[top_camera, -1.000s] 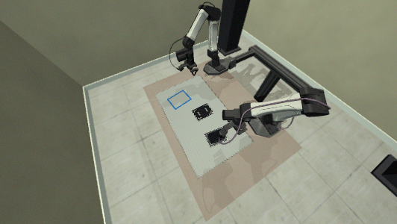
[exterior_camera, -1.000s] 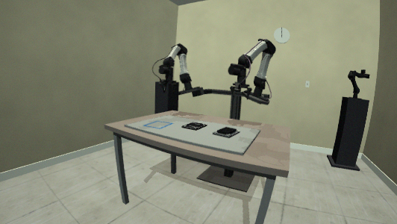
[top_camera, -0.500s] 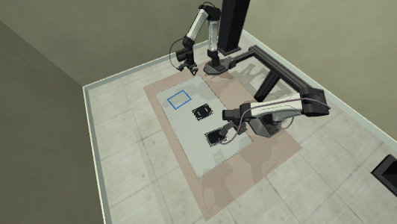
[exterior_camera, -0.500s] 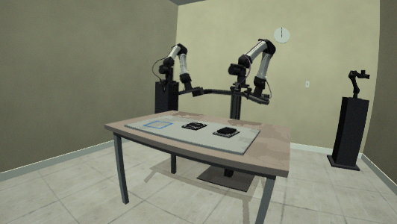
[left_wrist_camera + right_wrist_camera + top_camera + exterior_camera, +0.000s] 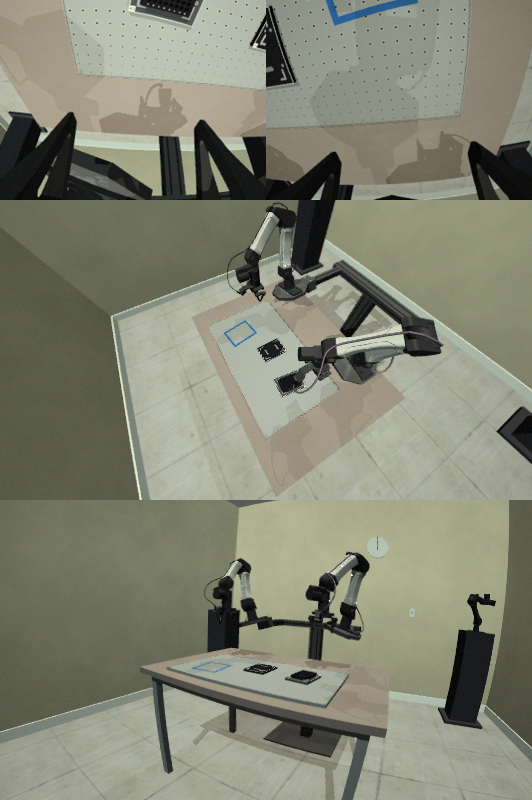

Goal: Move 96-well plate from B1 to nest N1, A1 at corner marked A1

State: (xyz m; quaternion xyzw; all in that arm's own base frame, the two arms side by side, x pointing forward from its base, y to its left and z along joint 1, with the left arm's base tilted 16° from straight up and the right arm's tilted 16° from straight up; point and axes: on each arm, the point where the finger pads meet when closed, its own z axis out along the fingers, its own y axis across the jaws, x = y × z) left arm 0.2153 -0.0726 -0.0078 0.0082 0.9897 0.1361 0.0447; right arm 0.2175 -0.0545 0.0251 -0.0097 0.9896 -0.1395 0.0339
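Pale board (image 5: 240,370) (image 5: 280,691) (image 5: 125,54) (image 5: 449,58) bears the plate (image 5: 286,385) (image 5: 304,674) (image 5: 171,6) in its three-o'clock nest (image 5: 282,394) (image 5: 303,681) (image 5: 162,16), seemingly delivered. Left gripper (image 5: 310,376) (image 5: 316,617) (image 5: 137,121) and right gripper (image 5: 260,298) (image 5: 220,618) (image 5: 403,154) hang released, probably to avoid nudging it.

Across the last second, the top and exterior views show no visible change — nothing in either reads as shifted, turned, raised or lowered. For the two wrist views — lacking earlier pictures — any change cannot be told.
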